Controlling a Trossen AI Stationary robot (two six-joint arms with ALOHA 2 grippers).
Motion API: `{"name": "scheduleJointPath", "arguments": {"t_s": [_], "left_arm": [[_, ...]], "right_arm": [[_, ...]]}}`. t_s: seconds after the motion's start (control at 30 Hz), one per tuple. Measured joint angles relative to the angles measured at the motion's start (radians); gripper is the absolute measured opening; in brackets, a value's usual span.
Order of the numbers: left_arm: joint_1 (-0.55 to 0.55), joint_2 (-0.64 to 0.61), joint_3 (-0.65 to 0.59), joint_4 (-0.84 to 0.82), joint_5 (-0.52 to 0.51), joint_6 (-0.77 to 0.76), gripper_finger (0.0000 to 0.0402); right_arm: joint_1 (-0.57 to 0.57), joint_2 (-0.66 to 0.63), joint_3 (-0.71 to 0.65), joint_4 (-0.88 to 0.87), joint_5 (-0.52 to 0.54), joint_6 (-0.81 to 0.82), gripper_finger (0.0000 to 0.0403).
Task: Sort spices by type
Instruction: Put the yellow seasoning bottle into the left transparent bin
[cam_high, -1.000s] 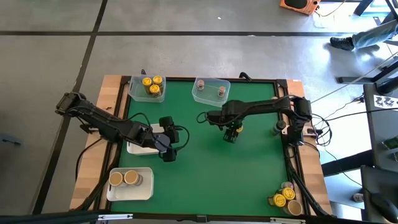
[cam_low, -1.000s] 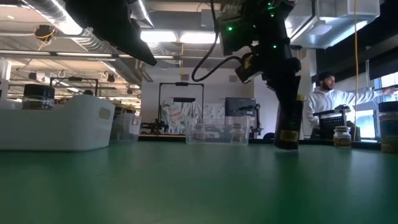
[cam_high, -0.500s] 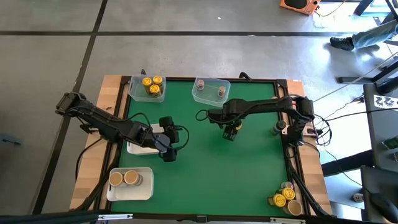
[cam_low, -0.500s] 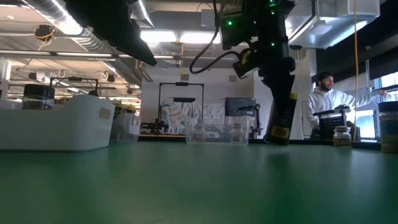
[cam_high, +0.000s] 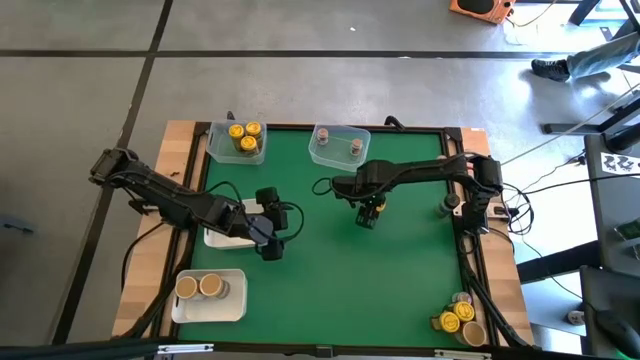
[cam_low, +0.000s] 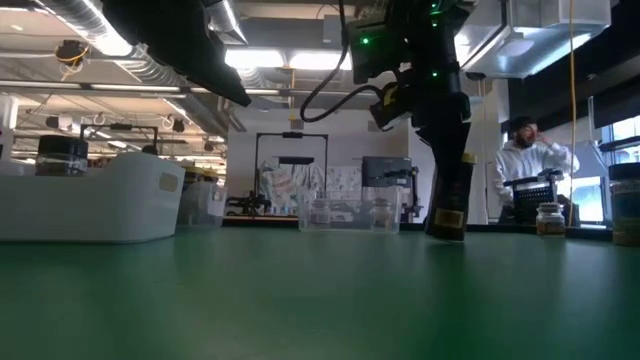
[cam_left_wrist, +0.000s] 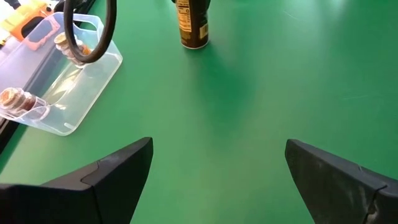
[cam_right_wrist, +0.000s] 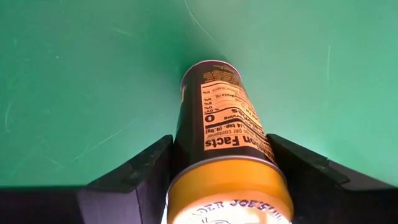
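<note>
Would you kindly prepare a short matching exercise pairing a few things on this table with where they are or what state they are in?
Things:
1. right gripper
2. left gripper
3. tan-lidded jars
4. clear tub

States or places:
A. in a white tray at the near left corner
B. shut on a yellow-lidded jar
C. at the far edge, holding two small jars
D. open, holding nothing

Pairs: 1-B, 2-D, 3-A, 4-C
</note>
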Motion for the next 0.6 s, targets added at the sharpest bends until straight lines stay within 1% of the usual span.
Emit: {"name": "scheduleJointPath", "arguments": {"t_s": [0.07,0.2,0.27,0.5,0.6], "left_arm": [[0.000,0.000,0.000,0.000,0.002,0.000,0.0365],[0.000,0.000,0.000,0.001,0.002,-0.001,0.0365],[0.000,0.000,0.000,0.001,0.002,-0.003,0.0365],[0.000,0.000,0.000,0.001,0.003,-0.003,0.0365],[0.000,0.000,0.000,0.001,0.003,-0.001,0.0365]], "right_arm": [[0.000,0.000,0.000,0.000,-0.007,-0.009,0.0246],[-0.011,0.000,0.000,-0.002,-0.068,-0.002,0.0246],[-0.015,0.000,0.000,0.004,-0.078,-0.002,0.0246],[-0.014,0.001,0.000,0.019,-0.057,-0.021,0.0247],[-0.014,0.002,0.000,0.025,-0.019,-0.021,0.0266]]}}
